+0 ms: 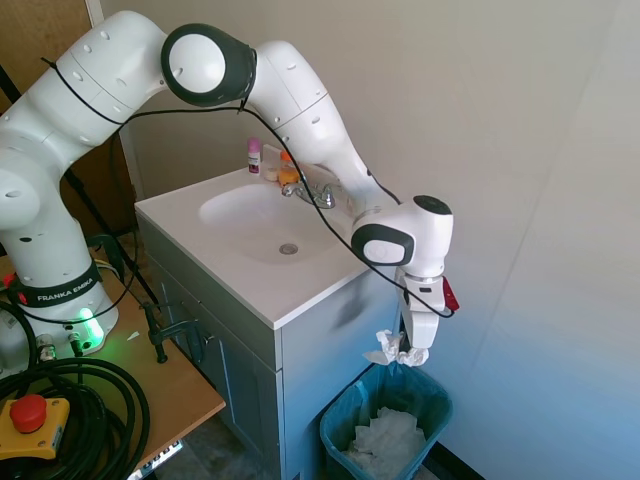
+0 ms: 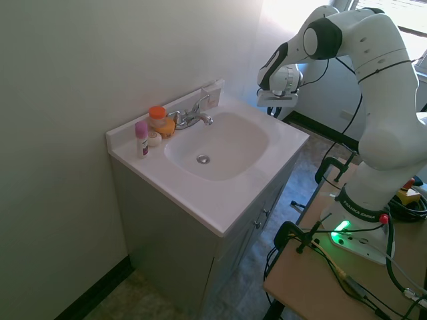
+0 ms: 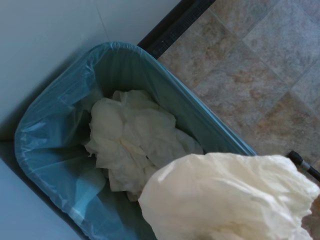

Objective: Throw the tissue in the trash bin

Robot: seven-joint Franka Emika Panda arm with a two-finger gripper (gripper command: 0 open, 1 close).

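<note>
Beside the vanity's right flank, first exterior view: gripper (image 1: 417, 350) points down, fingers pinching the tissue (image 1: 396, 349), a ragged, crumpled white wad hanging just above the trash bin (image 1: 340, 420). Bin is rectangular, lined with translucent teal plastic, with flatter crumpled paper (image 1: 386, 436) inside. Risk: the wad sits near the bin's rim, so a release now might catch the rim or drop to the floor.

Second exterior view: arm reaches past the white worktop (image 2: 267, 177); fingers and tissue hidden behind it.

Wrist view: soft wrinkled tissue (image 3: 230, 197) looms above the glossy liner.

Sink (image 1: 262, 225), faucet (image 1: 312, 192), pink bottle (image 1: 254, 155), orange bottle (image 2: 157, 117).
</note>
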